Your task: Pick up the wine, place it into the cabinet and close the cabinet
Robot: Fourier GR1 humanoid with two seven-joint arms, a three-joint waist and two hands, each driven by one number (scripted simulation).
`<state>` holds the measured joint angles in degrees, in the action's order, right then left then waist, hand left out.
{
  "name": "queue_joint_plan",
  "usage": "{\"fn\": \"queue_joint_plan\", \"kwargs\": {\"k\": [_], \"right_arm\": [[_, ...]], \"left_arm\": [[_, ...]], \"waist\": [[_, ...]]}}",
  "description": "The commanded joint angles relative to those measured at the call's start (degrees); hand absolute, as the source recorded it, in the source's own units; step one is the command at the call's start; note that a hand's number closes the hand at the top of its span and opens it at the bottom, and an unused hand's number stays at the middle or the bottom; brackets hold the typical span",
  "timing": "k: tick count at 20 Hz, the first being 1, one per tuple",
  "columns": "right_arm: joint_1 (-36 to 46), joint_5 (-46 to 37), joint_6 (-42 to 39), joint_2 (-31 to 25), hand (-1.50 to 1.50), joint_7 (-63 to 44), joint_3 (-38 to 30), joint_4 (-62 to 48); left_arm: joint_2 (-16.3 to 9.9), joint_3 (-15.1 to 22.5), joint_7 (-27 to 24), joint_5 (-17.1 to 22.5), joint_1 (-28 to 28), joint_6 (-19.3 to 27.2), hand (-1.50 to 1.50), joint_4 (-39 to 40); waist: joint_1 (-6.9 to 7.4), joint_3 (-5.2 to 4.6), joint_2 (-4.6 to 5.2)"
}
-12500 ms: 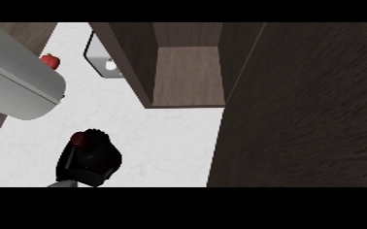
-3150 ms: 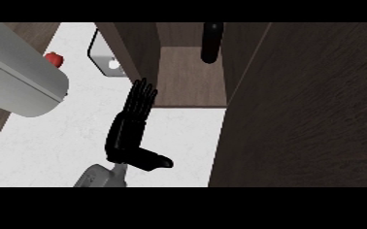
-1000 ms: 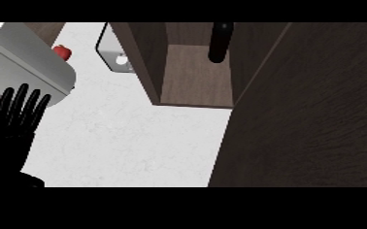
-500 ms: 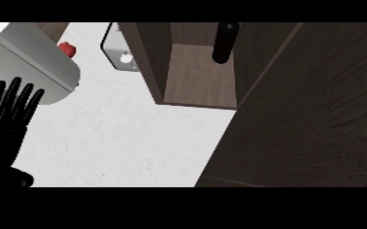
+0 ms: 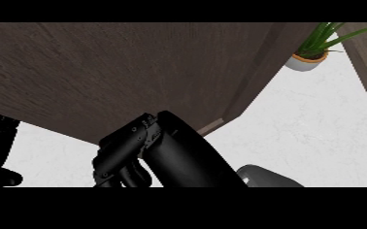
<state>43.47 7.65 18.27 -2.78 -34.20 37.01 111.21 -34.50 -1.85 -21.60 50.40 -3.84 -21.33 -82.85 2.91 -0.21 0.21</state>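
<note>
Door swung: cabinet fills frame, wine hidden, right hand curled

Potted plant top right, on white counter.

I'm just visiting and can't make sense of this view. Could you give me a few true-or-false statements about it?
1. A potted plant stands at the upper right. True.
2. A wine bottle stands in plain sight on the counter. False: no bottle shows anywhere.
3. A dark wooden cabinet panel fills much of the view. True.
4. The counter is black. False: it is white.
5. The right hand is up beside the plant. False: it is low in the view, at the cabinet panel's lower edge.
</note>
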Motion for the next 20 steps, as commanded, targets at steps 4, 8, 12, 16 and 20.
{"fn": "queue_joint_plan", "kwargs": {"k": [4,8,12,16,20], "right_arm": [[11.81,8.49,0.38,2.71,1.5,7.07,-8.26,-19.16],[12.23,12.35,0.51,2.76,1.5,8.22,-8.85,-22.5],[12.42,14.35,-1.37,2.77,1.5,11.99,-12.36,-29.3],[10.26,13.22,-6.14,2.78,1.5,16.07,-15.12,-34.09],[12.0,11.26,-10.12,2.78,1.5,20.39,-18.23,-40.72]], "left_arm": [[0.55,-1.94,-0.62,-1.16,-4.31,-1.89,-1.5,-1.22],[1.27,-3.63,-0.54,-1.96,-2.8,-3.98,-1.5,2.17],[1.89,-4.12,2.27,-2.25,0.09,-0.1,-1.5,0.16],[4.26,-4.38,0.63,-4.58,0.45,-1.5,-1.5,1.96],[3.07,-6.64,2.84,-2.35,-1.52,-4.16,-1.5,0.3]], "waist": [[-0.98,0.18,-0.01],[-1.93,0.18,-0.13],[-2.07,0.2,-0.08],[-2.37,0.2,-0.13],[-2.09,0.2,-0.13]]}}
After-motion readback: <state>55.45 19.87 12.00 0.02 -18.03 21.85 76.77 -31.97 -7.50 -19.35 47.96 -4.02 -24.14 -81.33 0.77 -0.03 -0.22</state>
